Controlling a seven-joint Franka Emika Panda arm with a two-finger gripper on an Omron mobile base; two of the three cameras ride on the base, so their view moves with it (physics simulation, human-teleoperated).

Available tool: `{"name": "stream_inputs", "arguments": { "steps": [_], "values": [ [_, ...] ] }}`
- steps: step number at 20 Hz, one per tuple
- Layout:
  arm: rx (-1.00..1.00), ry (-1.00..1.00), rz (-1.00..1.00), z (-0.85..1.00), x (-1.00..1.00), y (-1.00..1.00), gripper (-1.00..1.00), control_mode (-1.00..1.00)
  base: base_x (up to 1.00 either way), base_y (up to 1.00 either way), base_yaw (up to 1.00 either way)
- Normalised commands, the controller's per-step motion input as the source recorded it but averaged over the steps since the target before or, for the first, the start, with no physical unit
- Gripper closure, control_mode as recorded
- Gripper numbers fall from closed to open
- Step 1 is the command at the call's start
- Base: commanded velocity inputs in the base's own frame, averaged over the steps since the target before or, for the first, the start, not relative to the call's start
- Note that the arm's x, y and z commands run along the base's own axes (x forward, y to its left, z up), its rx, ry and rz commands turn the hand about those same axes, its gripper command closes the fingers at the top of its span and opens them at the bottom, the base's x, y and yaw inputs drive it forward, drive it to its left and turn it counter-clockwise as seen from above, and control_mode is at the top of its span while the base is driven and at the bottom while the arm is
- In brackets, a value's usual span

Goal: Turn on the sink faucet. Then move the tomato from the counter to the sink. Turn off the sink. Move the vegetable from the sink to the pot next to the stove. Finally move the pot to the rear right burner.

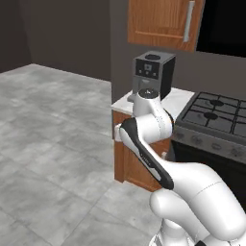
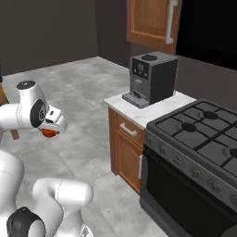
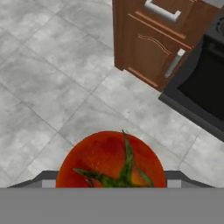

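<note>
Here, from the left base view, the white arm folds before a coffee machine (image 1: 153,74) on the counter (image 1: 178,100) beside the stove (image 1: 218,117); in the right base view, the end effector (image 2: 50,131) pinches the tomato (image 2: 48,133) above the grey floor (image 2: 88,139); the hand view shows the tomato (image 3: 112,160) between its fingers, a wooden cabinet (image 3: 153,43) beyond.

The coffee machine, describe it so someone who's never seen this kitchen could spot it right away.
Find the black stove with its gas burners; just left of it is a short white counter over a wooden cabinet. The coffee machine stands on that counter, under the wooden wall cupboard. It is a dark boxy appliance with a small front control panel.
</note>
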Motion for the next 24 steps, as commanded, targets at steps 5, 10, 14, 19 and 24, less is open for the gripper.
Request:
{"name": "stream_inputs", "arguments": {
  "steps": [5,10,14,19,24],
  "values": [
    [0.0,0.0,0.0,0.0,0.0,0.0,1.0,1.0,0.26,-0.1,-0.44],
    [0.0,0.0,0.0,0.0,0.0,0.0,1.0,1.0,0.29,-0.17,-0.43],
    [0.0,0.0,0.0,0.0,0.0,0.0,1.0,1.0,0.31,-0.22,-0.41],
    [0.0,0.0,0.0,0.0,0.0,0.0,1.0,1.0,0.31,-0.26,-0.39],
    [0.0,0.0,0.0,0.0,0.0,0.0,1.0,1.0,0.34,-0.32,-0.33]
  ]
}}
